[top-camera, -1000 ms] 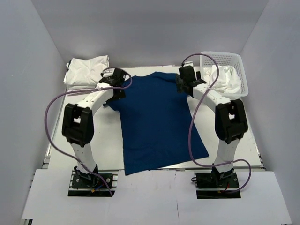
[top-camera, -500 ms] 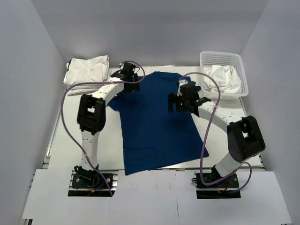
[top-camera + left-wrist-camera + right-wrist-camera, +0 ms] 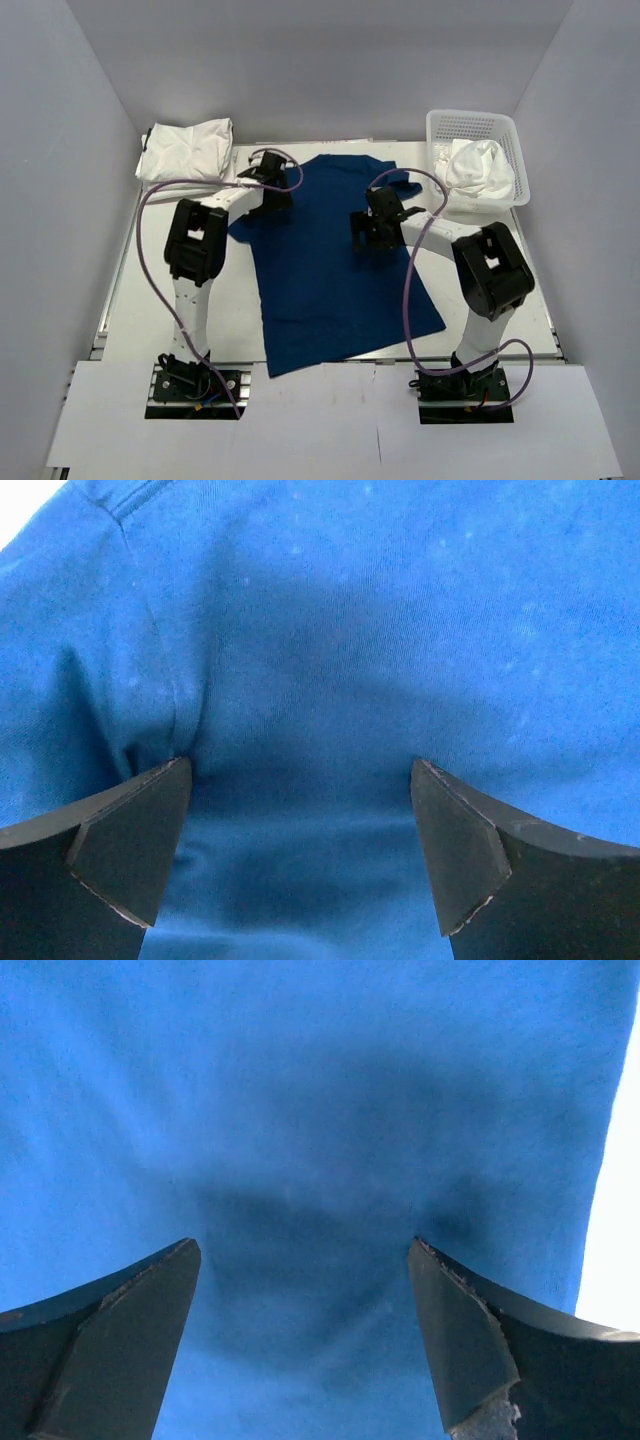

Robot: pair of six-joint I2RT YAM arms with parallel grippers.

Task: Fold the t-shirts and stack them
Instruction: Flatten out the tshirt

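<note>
1. Blue t-shirt (image 3: pixel 330 270) lies flat mid-table; white t-shirts (image 3: pixel 188 150) sit far left.
2. Left gripper (image 3: pixel 300 825) and right gripper (image 3: pixel 300 1300): jaws spread just above its cloth.
3. Risk: a shallow pinch catches the top layer only, wrinkling the fold.

Top external: fixed, high beyond the near hem of the blue t-shirt (image 3: pixel 330 270), looking down and forward over the whole shirt. Left wrist: very close above its far-left shoulder, facing down. Right wrist: equally close, by its right edge. All three share the shirt cloth.
</note>
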